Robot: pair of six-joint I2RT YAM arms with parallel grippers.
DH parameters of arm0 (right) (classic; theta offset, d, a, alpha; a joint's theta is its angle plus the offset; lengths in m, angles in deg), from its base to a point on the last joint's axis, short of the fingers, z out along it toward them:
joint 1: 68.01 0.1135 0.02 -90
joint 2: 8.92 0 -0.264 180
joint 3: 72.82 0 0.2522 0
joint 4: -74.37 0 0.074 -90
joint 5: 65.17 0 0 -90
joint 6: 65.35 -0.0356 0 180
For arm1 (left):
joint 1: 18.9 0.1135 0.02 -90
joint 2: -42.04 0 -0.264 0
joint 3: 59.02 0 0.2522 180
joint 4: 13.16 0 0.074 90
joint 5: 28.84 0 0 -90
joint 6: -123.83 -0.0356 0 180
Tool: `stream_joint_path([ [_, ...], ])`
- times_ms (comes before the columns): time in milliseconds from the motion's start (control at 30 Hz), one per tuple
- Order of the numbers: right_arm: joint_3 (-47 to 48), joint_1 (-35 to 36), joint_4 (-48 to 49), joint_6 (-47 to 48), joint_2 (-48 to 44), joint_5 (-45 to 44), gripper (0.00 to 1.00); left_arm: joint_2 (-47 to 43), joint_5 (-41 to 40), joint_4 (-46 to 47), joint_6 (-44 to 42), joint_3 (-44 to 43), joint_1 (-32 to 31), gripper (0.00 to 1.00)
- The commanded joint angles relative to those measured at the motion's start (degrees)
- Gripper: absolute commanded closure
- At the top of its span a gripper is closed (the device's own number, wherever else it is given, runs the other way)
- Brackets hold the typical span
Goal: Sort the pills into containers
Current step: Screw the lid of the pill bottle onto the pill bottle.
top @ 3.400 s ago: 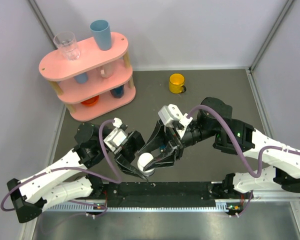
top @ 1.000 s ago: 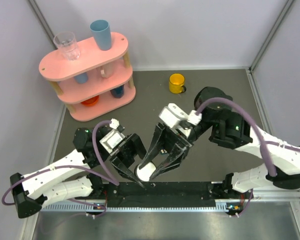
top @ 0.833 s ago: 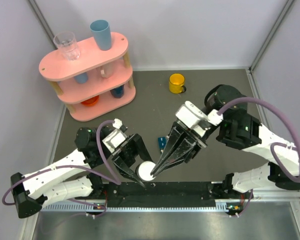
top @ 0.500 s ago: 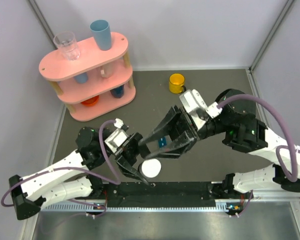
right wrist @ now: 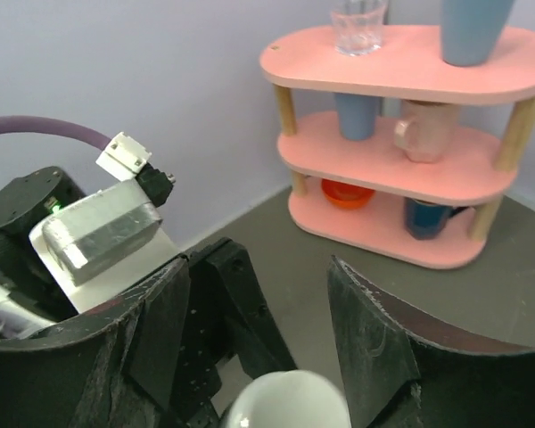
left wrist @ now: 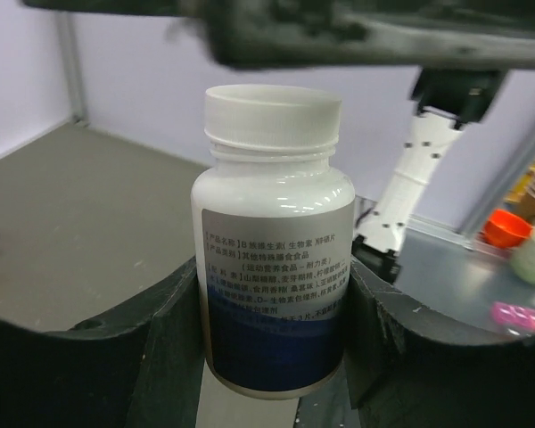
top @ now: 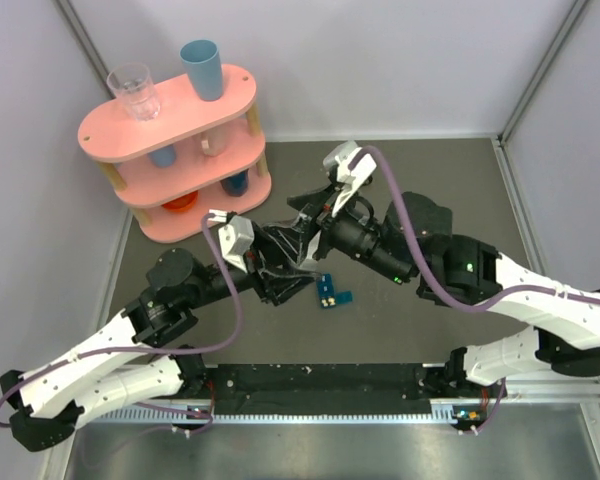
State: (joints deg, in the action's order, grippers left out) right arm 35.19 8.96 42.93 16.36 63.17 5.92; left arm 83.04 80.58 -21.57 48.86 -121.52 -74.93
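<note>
Left wrist: my left claw [left wrist: 274, 343] grips the white plastic capped bottle [left wrist: 272, 232]; my right claw [right wrist: 259, 343] just opened, cap [left wrist: 272, 111] still on, so nothing pours yet.

The left arm [top: 110, 340] swings from the table's [top: 430, 180] near edge out to mid-table, its fingers [left wrist: 160, 339] still clamped on the white bottle [left wrist: 272, 241]. The right fingers [right wrist: 374, 339] release the cap [left wrist: 272, 107], spread and hover above it, leaving the teal pill box [top: 332, 291] uncovered nearby.
</note>
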Motion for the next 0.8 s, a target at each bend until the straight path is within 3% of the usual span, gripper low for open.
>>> stream_joint_path([
  [0, 2.2, 2.7, 1.6, 0.4, 0.7, -11.4, 0.37, 0.3, -12.5, -2.9, -1.6, -2.2, 0.1, 1.0],
  [300, 2.0, 3.4, 0.1, -0.3, 0.2, -19.7, 0.38, -2.8, -18.8, -2.5, -1.3, -0.6, 0.1, 1.0],
  [767, 2.1, 2.7, -1.8, -4.2, 0.2, -17.9, 0.37, -2.6, -11.8, -0.1, -1.9, 0.1, 0.0, 1.0],
])
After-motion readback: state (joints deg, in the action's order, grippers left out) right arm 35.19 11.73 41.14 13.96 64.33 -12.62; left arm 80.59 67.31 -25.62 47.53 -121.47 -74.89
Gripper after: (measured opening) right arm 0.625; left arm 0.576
